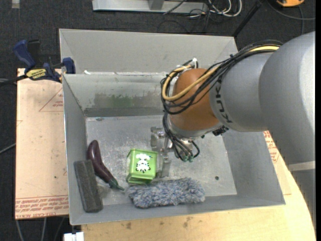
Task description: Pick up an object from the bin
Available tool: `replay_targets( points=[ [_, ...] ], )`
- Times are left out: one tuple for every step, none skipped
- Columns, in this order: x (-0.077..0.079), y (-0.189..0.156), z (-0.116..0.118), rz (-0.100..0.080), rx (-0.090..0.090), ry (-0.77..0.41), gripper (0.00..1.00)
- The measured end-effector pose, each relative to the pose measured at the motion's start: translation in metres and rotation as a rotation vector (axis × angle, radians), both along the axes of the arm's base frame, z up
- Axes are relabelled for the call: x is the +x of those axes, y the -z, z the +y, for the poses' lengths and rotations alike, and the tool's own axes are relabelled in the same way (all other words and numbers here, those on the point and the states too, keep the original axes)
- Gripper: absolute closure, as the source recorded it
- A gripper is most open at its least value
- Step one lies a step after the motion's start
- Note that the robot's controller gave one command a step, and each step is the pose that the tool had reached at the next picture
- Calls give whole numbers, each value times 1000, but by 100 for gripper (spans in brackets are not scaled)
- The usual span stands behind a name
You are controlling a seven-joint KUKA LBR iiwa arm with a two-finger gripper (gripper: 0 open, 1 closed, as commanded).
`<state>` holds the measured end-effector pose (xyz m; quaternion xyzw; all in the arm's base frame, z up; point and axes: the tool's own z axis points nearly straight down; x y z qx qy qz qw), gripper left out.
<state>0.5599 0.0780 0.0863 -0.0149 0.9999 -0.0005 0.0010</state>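
My gripper point(163, 157) hangs below the orange wrist cover in the middle of the bin, its metal fingers pointing down. Just left of the fingers sits a green cube with a white face print point(141, 167), touching or nearly touching the fingertip. A fuzzy blue-grey cloth roll point(167, 193) lies along the front wall, below the gripper. I cannot make out whether anything is between the fingers.
A purple eggplant toy point(99, 164) lies at the front left of the bin, with a dark grey block point(88, 186) beside it against the left wall. The arm and its cables cover the bin's right half.
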Motion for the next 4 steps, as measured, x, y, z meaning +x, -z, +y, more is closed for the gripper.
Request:
replay_targets(
  points=[
    [-36,-40,17,12,3,-29,0],
    [-38,-40,47,-12,3,-110,0],
    [-23,4,90,-27,8,-276,100],
    [-23,4,90,-27,8,-276,100]
  ],
)
